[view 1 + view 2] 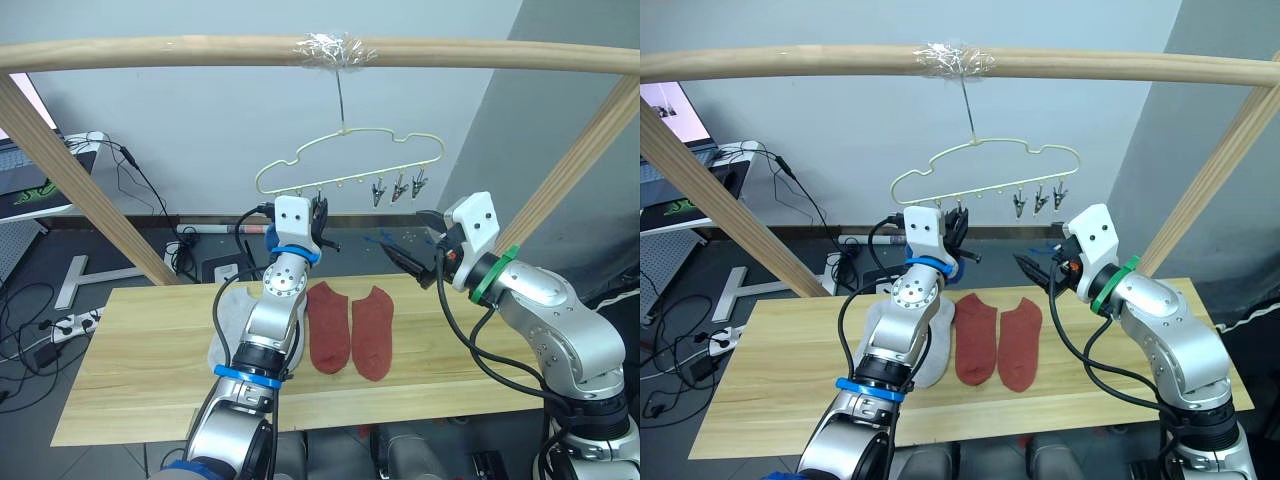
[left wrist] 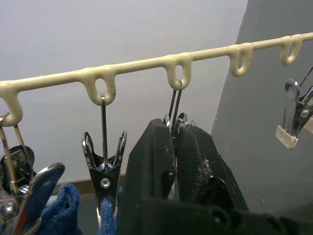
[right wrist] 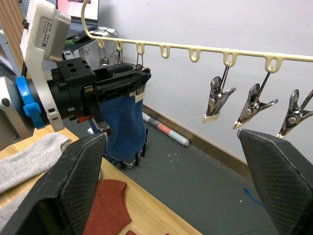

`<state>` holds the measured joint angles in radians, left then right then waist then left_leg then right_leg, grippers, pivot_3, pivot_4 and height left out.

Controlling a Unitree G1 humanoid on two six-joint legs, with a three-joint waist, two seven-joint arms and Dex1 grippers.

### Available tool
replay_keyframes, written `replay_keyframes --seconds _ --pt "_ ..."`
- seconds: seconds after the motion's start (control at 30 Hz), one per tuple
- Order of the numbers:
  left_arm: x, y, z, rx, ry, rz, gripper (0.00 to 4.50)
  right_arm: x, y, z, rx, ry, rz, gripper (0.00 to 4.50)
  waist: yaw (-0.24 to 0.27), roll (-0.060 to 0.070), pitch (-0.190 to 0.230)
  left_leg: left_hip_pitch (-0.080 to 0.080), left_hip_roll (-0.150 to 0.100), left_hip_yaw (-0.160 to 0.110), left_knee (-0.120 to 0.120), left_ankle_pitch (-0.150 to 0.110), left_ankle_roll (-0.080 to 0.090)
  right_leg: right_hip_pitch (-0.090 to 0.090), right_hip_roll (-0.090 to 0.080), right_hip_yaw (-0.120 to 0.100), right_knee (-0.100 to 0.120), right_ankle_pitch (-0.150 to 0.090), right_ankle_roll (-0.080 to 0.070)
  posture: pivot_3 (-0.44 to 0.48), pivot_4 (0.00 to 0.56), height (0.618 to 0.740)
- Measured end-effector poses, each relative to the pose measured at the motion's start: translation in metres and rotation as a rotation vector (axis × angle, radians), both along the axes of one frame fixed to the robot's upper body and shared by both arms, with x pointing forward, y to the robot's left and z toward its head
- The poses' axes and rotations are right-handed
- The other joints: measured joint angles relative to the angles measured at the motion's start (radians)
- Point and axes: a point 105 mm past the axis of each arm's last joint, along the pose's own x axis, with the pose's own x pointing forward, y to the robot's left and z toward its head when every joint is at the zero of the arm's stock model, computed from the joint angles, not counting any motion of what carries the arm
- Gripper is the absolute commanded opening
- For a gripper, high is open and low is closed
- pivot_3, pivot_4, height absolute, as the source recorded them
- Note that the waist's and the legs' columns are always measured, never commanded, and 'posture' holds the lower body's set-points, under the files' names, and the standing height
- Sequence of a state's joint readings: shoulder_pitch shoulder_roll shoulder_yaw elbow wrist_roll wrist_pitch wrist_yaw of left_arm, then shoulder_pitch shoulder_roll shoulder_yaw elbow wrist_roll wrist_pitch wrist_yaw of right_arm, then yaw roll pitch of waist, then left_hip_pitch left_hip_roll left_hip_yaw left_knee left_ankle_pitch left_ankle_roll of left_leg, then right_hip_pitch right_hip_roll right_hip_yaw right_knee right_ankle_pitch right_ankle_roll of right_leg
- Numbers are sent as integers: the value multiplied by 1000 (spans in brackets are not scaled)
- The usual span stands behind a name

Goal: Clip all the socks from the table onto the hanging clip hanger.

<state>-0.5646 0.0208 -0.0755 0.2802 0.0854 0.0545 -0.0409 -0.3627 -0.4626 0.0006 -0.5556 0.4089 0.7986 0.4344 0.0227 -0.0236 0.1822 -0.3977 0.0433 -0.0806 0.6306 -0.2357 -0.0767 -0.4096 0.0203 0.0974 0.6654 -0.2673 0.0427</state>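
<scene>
Currently, clipping step in hand: the left pincer (image 3: 122, 81) is reaching up at the bar of the thin pale yellow-green wire clip hanger (image 1: 350, 160), its black fingers opening around a small metal clip (image 2: 174, 117), apparently releasing it.

Bright blue soft sock (image 3: 122, 127): hanging from the clips just beside the left pincer, already on the hanger; whether both blue socks are hanging there is unclear.

Right pincer (image 1: 412, 262): hovering wide open and holding nothing, near the three free clips (image 3: 254, 103) at the hanger's right end.

Two rust red ankle socks (image 1: 350, 328): lying flat, side by side, on the long light wood plank surface (image 1: 130, 380).

Light grey sock (image 1: 232, 320): lying on the surface, partly behind the left arm.

Next move, as judged: freeing the left pincer from the clip, then lifting a sock from the surface to an empty clip.
</scene>
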Motion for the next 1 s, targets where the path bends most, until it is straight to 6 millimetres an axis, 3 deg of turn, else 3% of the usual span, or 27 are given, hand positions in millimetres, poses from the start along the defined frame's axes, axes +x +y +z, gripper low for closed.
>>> replay_keyframes --seconds 0.2,0.6,0.73,0.87,1.0 --pt "-1 -2 -1 -2 1 0 2843 0 0 0 1 1 2 4500 0 0 0 0 0 0 0 0 0 0 0 0 0 0 0 63 155 740" --pt "-1 -6 -1 -5 2 5 2843 0 -1 0 -2 2 1 4500 0 0 0 0 0 0 0 0 0 0 0 0 0 0 0 57 156 740" --pt "-1 -6 0 -6 -3 9 2006 0 -1 0 -2 3 -1 4500 0 0 0 0 0 0 0 0 0 0 0 0 1 0 0 57 156 740" --pt "1 -6 7 -7 -21 11 789 -1 -1 -2 -2 9 -7 4500 0 0 0 0 0 0 1 0 0 0 0 0 1 0 0 57 156 740" --pt "2 -5 10 -9 -29 14 21 -1 -3 -5 -2 18 -19 4500 0 0 0 0 0 0 1 0 0 0 0 0 1 0 0 57 156 740"
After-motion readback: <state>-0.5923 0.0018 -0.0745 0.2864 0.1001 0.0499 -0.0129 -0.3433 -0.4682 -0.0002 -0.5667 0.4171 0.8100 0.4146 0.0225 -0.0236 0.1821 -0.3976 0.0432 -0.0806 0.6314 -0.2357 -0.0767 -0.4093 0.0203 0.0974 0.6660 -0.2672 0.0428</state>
